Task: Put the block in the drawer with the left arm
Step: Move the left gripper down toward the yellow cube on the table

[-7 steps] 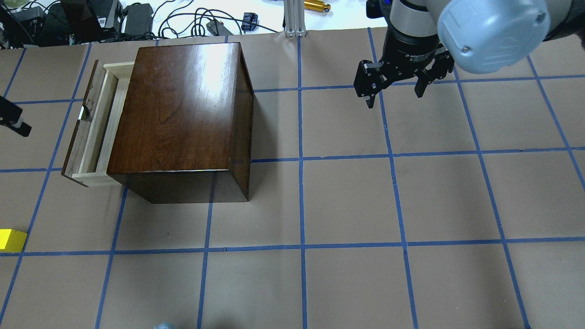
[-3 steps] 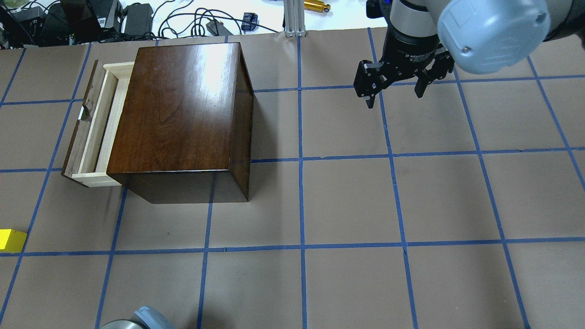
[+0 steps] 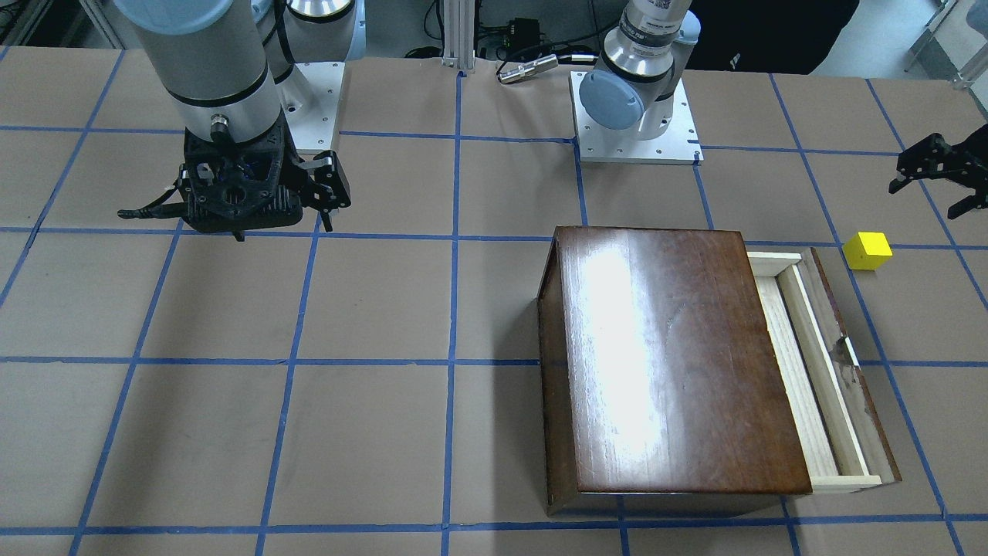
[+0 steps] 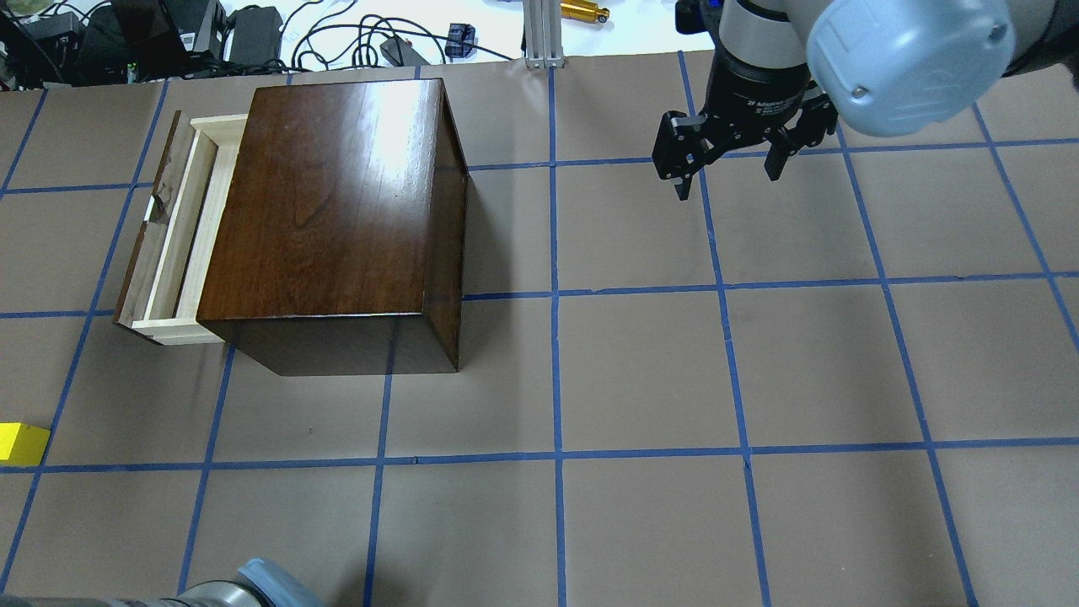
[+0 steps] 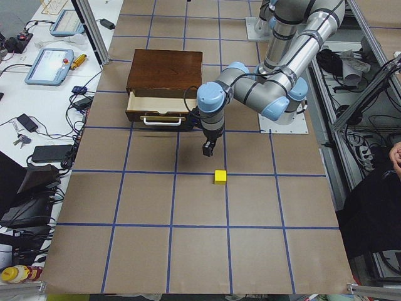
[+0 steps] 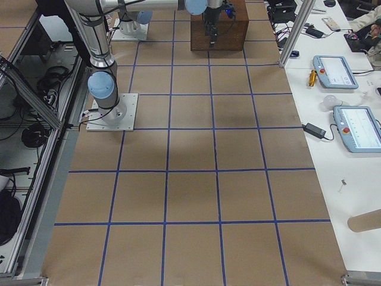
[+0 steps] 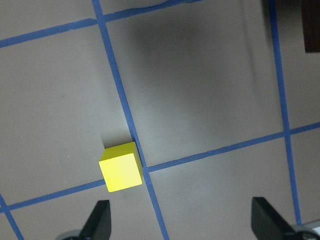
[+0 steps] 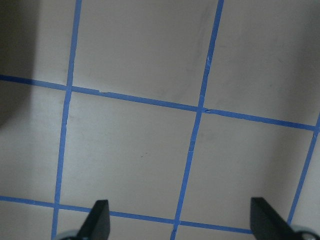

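Left end effector (image 7: pixel 182 222) gapes near smooth yellow cubic block (image 7: pixel 122 166).

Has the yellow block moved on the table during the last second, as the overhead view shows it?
No. The block lies at the same spot at the view's left edge, just above the same blue tape line, apart from the drawer.

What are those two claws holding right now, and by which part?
Nothing. The left gripper and the right gripper are both open and empty; the yellow block lies on the table, touched by neither.
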